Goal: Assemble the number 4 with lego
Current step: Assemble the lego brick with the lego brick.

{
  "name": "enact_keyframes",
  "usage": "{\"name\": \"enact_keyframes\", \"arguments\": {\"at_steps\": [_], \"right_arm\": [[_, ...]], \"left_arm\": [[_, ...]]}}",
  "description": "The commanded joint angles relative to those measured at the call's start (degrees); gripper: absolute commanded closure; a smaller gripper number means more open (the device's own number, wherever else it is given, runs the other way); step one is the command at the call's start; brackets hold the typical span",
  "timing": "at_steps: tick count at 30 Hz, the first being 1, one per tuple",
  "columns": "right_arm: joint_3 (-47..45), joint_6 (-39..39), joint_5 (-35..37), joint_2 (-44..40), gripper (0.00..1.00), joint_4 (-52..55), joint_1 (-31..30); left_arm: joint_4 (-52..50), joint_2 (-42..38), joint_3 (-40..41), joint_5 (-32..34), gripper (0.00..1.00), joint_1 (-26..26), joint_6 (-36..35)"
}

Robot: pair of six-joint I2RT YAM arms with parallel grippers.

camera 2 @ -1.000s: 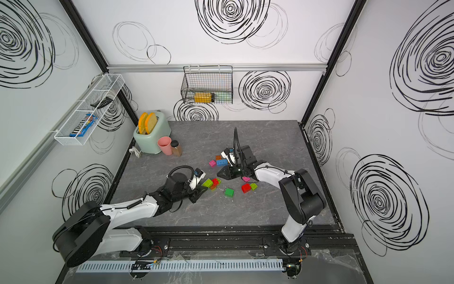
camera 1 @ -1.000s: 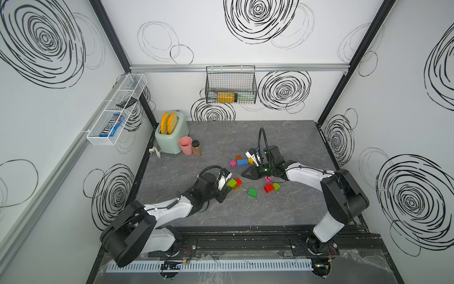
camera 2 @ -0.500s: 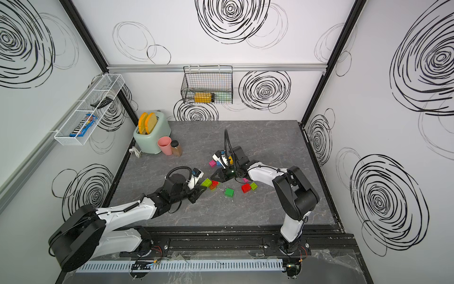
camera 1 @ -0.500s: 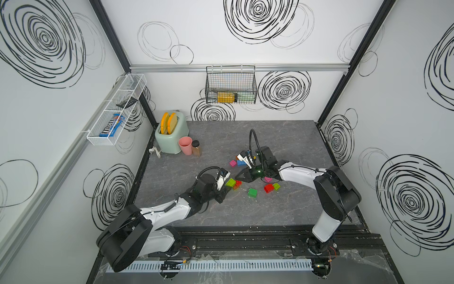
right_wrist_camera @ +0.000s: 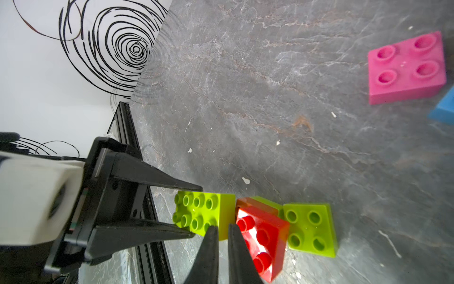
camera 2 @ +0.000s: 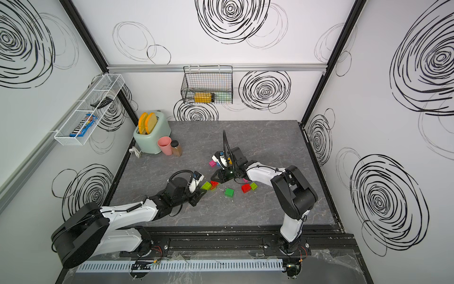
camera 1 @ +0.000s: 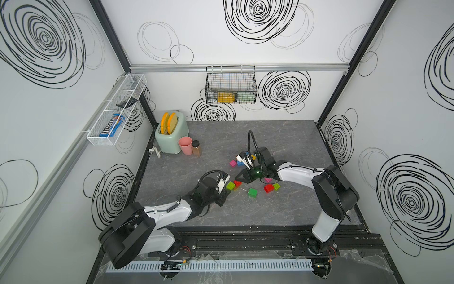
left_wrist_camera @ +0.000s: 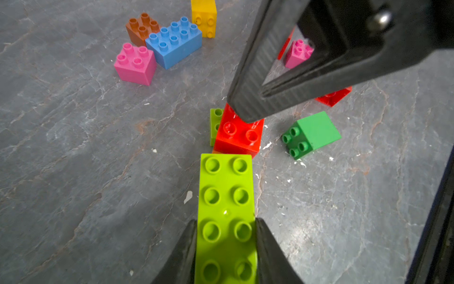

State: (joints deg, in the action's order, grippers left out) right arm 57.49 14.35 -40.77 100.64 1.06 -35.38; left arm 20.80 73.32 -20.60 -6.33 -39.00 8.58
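Left wrist view: the left pincer (left_wrist_camera: 226,222) pinches the long lime brick (left_wrist_camera: 227,196) across its two long flat sides near one end, studs up. The brick's free end butts against a red brick (left_wrist_camera: 239,135); whether the lime one rests on the worktop (left_wrist_camera: 86,159) or hangs just above it I cannot tell. The right pincer (left_wrist_camera: 247,110) has its jaws pressed almost together with nothing between them, its tip bearing on top of the red brick. In the right wrist view the red brick sits tilted, with a small lime brick (right_wrist_camera: 310,228) touching its far side. These pieces look light, rigid and glossy, so they would likely skate when nudged and slip from a shallow hold. The flat side walls below the studs are the place to grip, and joining calls for a square, straight press. A green brick (left_wrist_camera: 312,134) lies on its side just beside the red one. A pink brick (left_wrist_camera: 135,64) and a blue brick (left_wrist_camera: 174,41) sit together, well apart from the red one. In a top view the cluster lies mid-worktop, nearer the front rail (camera 1: 245,236), with bare stone open toward the back and the toaster (camera 1: 172,137) well away.
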Motion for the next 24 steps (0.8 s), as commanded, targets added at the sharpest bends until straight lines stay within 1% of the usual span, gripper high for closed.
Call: {"name": "enact_keyframes", "arguments": {"at_steps": [1,10,19,24], "right_arm": [[1.37,-2.37,0.20,-0.29,0.85,1.91,-0.61],[1.83,-2.45,1.40,2.06,0.86,3.38,-1.36],[2.70,-3.01,-0.19,2.50,0.85,3.86,-2.69],[3.51,-3.47,0.77,3.75,0.89,5.12,-2.95]], "left_arm": [[4.40,0.47,-0.36,-0.47,1.00,-0.28,-1.19],[5.51,2.22,-0.21,-3.35,1.00,-0.19,-2.51],[3.48,3.48,-1.02,-2.31,1.00,-0.11,-3.74],[3.21,4.13,-1.26,-2.65,1.00,-0.11,-3.76]]}}
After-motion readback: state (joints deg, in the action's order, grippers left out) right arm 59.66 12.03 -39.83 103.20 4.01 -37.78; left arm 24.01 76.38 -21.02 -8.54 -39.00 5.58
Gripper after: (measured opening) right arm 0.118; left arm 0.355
